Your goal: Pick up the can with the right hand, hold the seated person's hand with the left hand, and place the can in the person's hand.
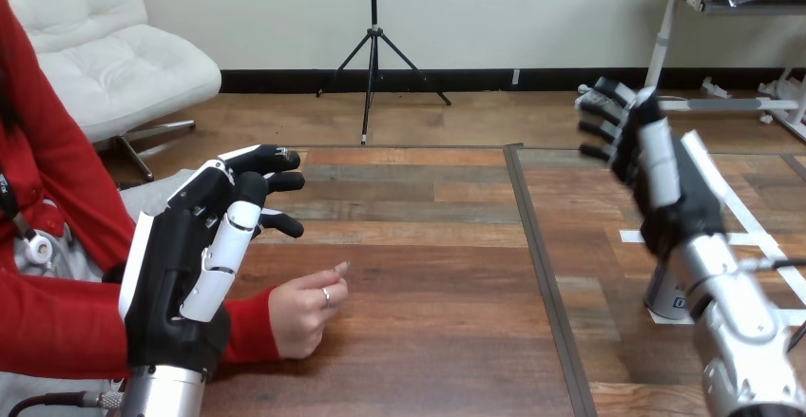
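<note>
The can (pixel 664 295) stands upright on the table (pixel 428 274) at the right side, half hidden behind the right wrist, so its long axis runs straight up. The right hand (pixel 656 165) is by far the nearer one, but it is raised above the can and a bit beyond it. The can sits lower, under the wrist and closer to the robot, so I'd say the hand has to come down and draw back before it can wrap round the side. That hand is spread, fingers out to the upper left, holding nothing. Across the table the left hand (pixel 190 265) is likewise slack and empty, held just beside the person's hand (pixel 302 317), which lies loosely curled on the wood. The two do not touch
</note>
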